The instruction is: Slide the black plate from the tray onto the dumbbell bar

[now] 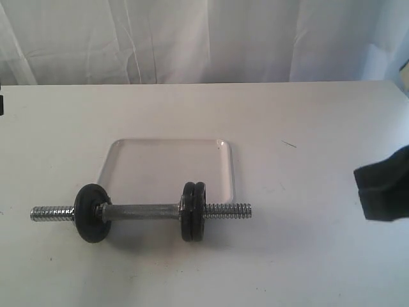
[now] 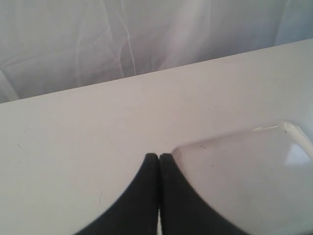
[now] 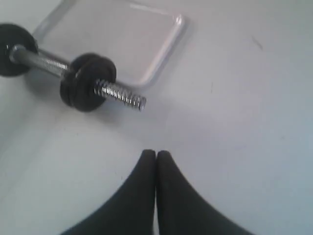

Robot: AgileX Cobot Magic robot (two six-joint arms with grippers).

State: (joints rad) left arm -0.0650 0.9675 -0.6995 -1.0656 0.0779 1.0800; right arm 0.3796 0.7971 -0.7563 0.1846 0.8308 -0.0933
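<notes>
Two grippers, both pinched fully closed on nothing: the left gripper (image 2: 159,155) by the tray's corner, the right gripper (image 3: 156,152) above bare table (image 1: 307,256). Three black plates (image 1: 194,211) sit on the dumbbell bar (image 1: 144,210), one left, two pressed together right. Just behind lies the tray (image 1: 166,166).

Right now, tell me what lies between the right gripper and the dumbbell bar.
Only bare table separates the right gripper from the dumbbell bar, seen in the right wrist view.

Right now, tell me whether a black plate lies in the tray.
No; the tray holds nothing, while the black plate pair and the lone plate sit on the dumbbell bar.
</notes>
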